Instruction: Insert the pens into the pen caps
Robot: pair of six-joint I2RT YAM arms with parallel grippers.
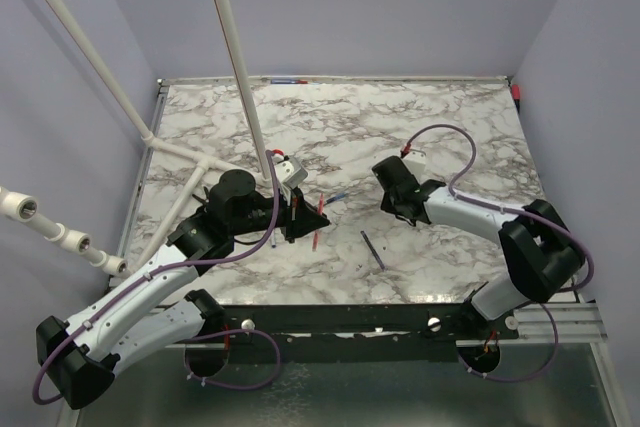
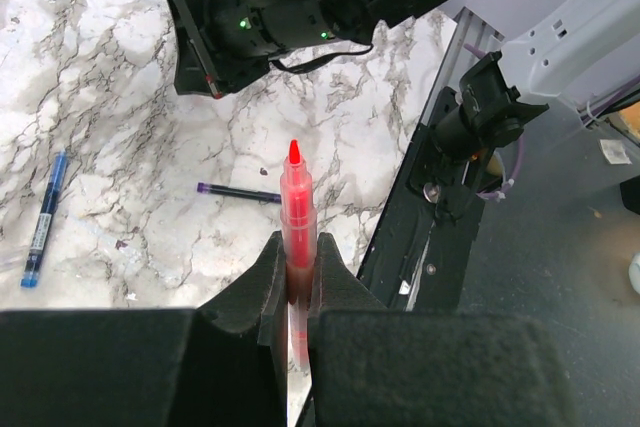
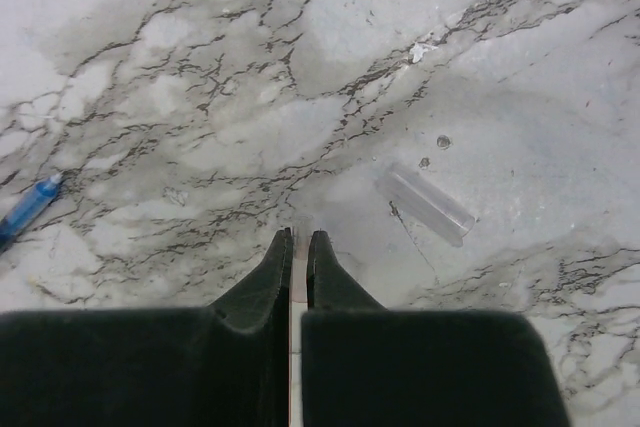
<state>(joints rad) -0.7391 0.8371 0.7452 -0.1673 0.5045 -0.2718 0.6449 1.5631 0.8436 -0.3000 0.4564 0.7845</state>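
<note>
1. Left gripper (image 2: 298,245): jaws narrow and clamped on the red pen (image 2: 296,192). The translucent barrel sits upright between the two black fingers, and its pointed red tip projects clear of them, away from the wrist camera.
2. Red pen, top view: held off the marble tabletop (image 1: 450,117) near its middle, in front of the left arm's wrist and tilted.
3. Right gripper (image 3: 299,237): fingers drawn together, with only a thin pale slit between them. Nothing can be made out in that slit. The tips point down at the marble. Whether they touch it cannot be told.
4. Clear pen cap (image 3: 428,202): a short transparent tube lying flat on the marble. In the right wrist view it is just right of and beyond the right fingertips, apart from them.
5. Blue pen (image 2: 42,219): lies flat on the marble. In the left wrist view it is at the left edge, well apart from the red pen. In the right wrist view only one end shows, at the left margin.
6. Dark pen (image 1: 373,249): lies flat on the marble between the two arms, toward the near edge. From the left wrist it appears just behind the red pen, with a purple end.
7. White pipes (image 1: 235,57): long tubes slanting across the upper left of the top view, above the left arm.
</note>
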